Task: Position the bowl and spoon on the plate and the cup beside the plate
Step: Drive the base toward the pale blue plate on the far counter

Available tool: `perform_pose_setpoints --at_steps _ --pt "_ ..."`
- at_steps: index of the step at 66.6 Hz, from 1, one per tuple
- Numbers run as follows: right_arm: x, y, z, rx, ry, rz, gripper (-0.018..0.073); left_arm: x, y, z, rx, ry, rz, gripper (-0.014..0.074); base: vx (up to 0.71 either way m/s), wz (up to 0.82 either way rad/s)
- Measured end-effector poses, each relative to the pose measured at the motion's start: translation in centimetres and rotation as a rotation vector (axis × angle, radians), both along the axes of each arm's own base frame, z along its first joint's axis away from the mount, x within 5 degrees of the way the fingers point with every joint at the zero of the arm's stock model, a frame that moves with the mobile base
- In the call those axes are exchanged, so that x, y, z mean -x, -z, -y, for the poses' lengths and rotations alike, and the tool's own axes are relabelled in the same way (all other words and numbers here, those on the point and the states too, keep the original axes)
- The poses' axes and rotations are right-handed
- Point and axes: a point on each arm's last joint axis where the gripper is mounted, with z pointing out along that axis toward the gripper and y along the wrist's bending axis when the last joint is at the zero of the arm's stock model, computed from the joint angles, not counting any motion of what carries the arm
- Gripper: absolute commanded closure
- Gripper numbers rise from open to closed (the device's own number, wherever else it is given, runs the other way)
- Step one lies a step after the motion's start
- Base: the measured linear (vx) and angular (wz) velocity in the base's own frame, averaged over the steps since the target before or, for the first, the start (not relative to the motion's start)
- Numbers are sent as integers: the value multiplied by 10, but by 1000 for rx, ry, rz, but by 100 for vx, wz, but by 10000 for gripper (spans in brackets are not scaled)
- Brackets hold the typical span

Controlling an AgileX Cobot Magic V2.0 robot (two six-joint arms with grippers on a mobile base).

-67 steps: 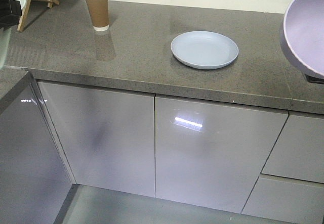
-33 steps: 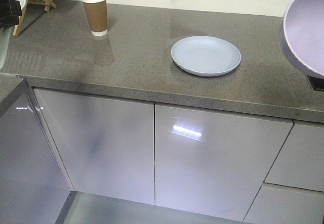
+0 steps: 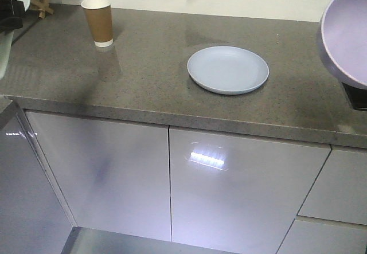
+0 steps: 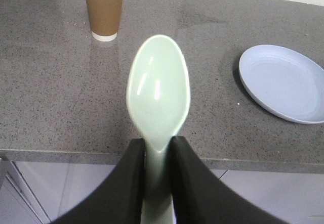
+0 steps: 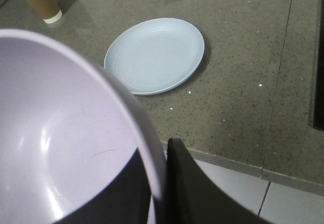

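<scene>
1. Front view: the cabinet doors (image 3: 229,185) show below the counter. The plate (image 3: 228,70) lies bare on the counter (image 3: 143,65). The cup (image 3: 97,22) stands upright, well to the plate's left. The bowl (image 3: 347,33) hangs tilted at the right edge.
2. Left wrist: the left gripper (image 4: 157,140) is clamped on the handle of the spoon (image 4: 158,90), which is held aloft with its head forward.
3. Right wrist: the right gripper (image 5: 157,153) pinches the bowl's rim. The bowl hides the counter's near-left part.
</scene>
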Motion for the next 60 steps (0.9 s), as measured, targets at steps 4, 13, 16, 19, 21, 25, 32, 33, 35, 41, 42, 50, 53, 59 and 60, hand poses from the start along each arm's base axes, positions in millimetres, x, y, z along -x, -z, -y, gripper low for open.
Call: perform_pose_setpoints --at_steps 4,13,16,19,21,25,32,33,35,41,42,50,53,59,60 --pt "0 0 0 0 0 0 565 0 0 0 0 0 0 603 8 -1" --pt "0 0 0 0 0 0 565 0 0 0 0 0 0 603 8 -2" --pt "0 0 0 0 0 0 565 0 0 0 0 0 0 603 8 -3" --pt "0 0 0 0 0 0 565 0 0 0 0 0 0 603 8 -3" --pt "0 0 0 0 0 0 565 0 0 0 0 0 0 603 8 -4" --pt "0 0 0 0 0 0 565 0 0 0 0 0 0 603 8 -4" --pt "0 0 0 0 0 0 565 0 0 0 0 0 0 603 8 -4" --pt "0 0 0 0 0 0 565 0 0 0 0 0 0 603 8 -3" --pt "0 0 0 0 0 0 565 0 0 0 0 0 0 603 8 -3" --pt "0 0 0 0 0 0 565 0 0 0 0 0 0 603 8 -2" --pt "0 0 0 0 0 0 565 0 0 0 0 0 0 603 7 -2" --pt "0 0 0 0 0 0 565 0 0 0 0 0 0 603 7 -2" --pt "0 0 0 0 0 0 565 0 0 0 0 0 0 603 7 -4" --pt "0 0 0 0 0 0 565 0 0 0 0 0 0 603 6 -4" --pt "0 0 0 0 0 0 565 0 0 0 0 0 0 603 6 -5"
